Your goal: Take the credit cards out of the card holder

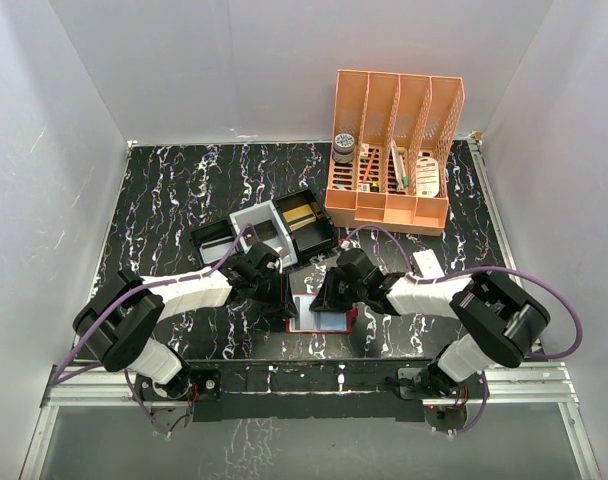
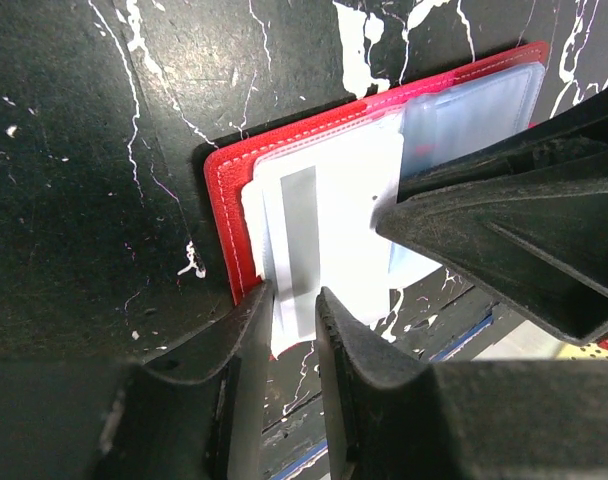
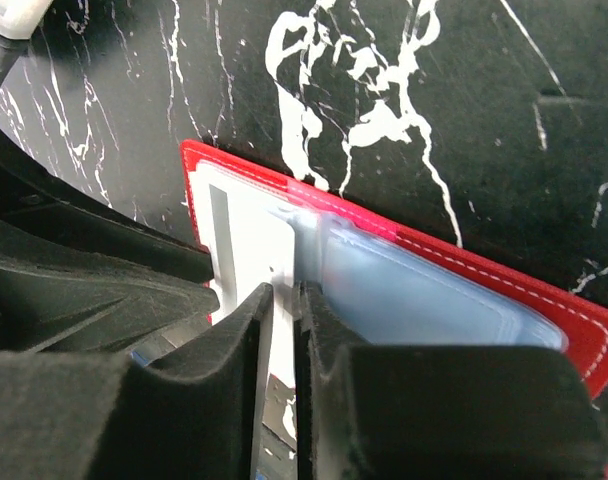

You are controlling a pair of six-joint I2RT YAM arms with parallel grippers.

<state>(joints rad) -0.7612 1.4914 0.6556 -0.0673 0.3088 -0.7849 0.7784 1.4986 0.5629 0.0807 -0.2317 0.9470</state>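
Note:
The red card holder (image 1: 324,320) (image 2: 224,200) (image 3: 544,300) lies open on the black marble table, near the front, with its clear sleeves facing up. A white credit card (image 2: 314,220) (image 3: 244,240) with a grey stripe sticks partly out of a sleeve. The other sleeve is empty. My left gripper (image 1: 287,305) (image 2: 294,310) has its fingers a narrow gap apart over the white card's free end. My right gripper (image 1: 322,298) (image 3: 281,295) is closing on the edge of the white card.
A black compartmented tray (image 1: 274,228) with a grey insert stands just behind the grippers. An orange rack (image 1: 394,150) with small items is at the back right. A small white box (image 1: 427,263) lies behind the right arm. The two grippers nearly touch.

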